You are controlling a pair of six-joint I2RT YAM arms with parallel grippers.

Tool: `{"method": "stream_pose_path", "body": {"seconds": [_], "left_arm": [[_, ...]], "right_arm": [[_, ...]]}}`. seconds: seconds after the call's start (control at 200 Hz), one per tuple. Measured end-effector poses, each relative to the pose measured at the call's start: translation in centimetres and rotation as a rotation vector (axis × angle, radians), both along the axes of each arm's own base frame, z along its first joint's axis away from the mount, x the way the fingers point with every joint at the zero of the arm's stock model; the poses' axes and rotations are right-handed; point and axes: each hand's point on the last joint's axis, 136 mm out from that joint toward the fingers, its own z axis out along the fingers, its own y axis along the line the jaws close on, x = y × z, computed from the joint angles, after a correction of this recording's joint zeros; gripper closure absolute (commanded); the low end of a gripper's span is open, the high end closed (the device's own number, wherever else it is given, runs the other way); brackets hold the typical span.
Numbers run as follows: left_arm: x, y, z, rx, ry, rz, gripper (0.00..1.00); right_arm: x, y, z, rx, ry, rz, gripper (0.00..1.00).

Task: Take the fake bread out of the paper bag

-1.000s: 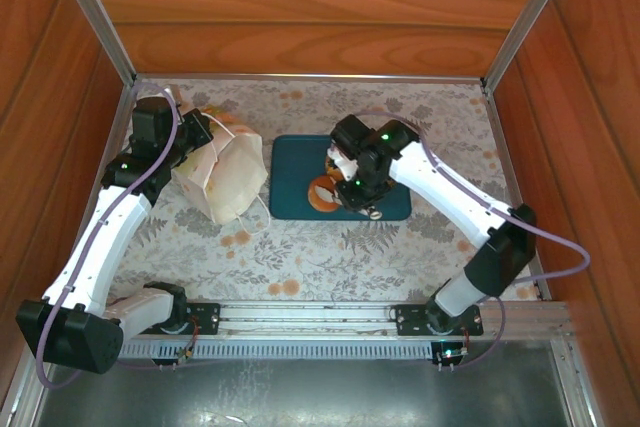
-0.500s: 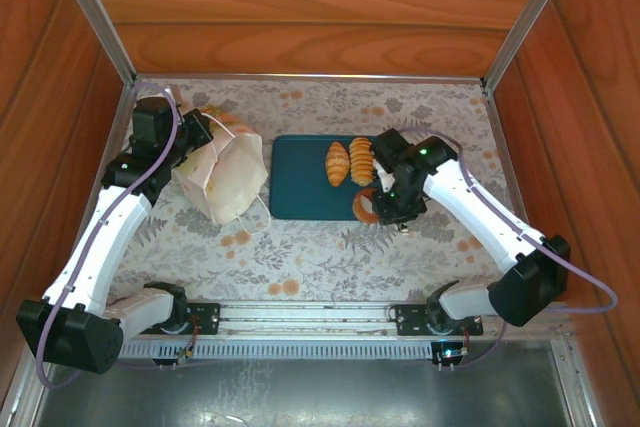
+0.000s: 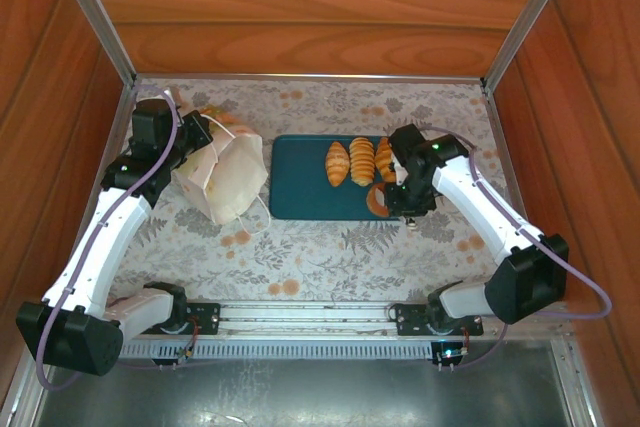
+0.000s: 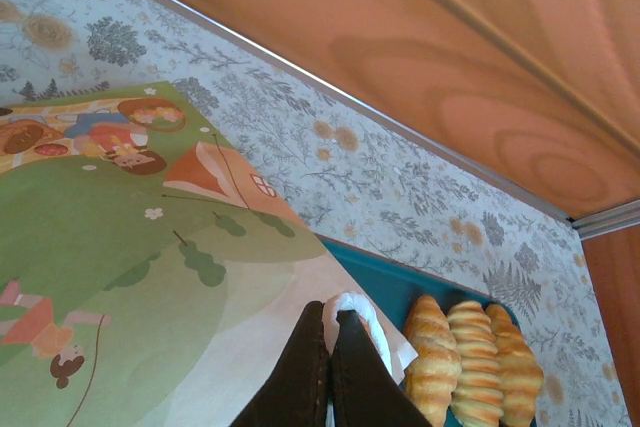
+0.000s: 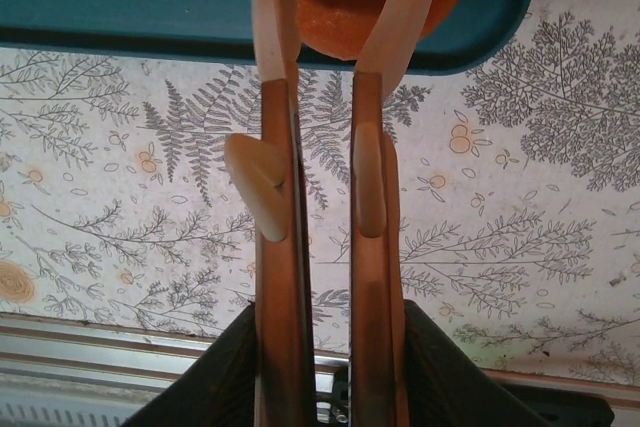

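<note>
The right pincer [image 5: 330, 7] is a little open, tips down, holding one round bun [image 3: 378, 201] at the near edge of the one blue tray [image 3: 300, 182]. That arm bends out to the right. Three croissants [image 3: 362, 160] lie side by side on the tray, long ways pointing away from the arms. The left pincer [image 4: 332, 322] is pinched tight on the one paper bag [image 3: 232, 182], which lies left of the tray on the worktop [image 3: 330, 247].
</note>
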Motion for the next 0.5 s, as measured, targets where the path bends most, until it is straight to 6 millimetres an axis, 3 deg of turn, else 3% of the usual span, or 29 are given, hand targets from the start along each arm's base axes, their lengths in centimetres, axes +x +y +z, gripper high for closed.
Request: {"method": "stream_pose_path", "body": {"seconds": [0.2,0.5], "left_arm": [[-0.01,-0.02,0.00,-0.001,0.000,-0.001,1.00],[-0.02,-0.13,-0.01,-0.003,0.001,-0.007,1.00]], "right_arm": [[-0.10,-0.59,-0.39,-0.026,0.004,-0.007,0.53],[-0.61,-1.01,-0.46,-0.037,0.028,-0.013,0.55]]}}
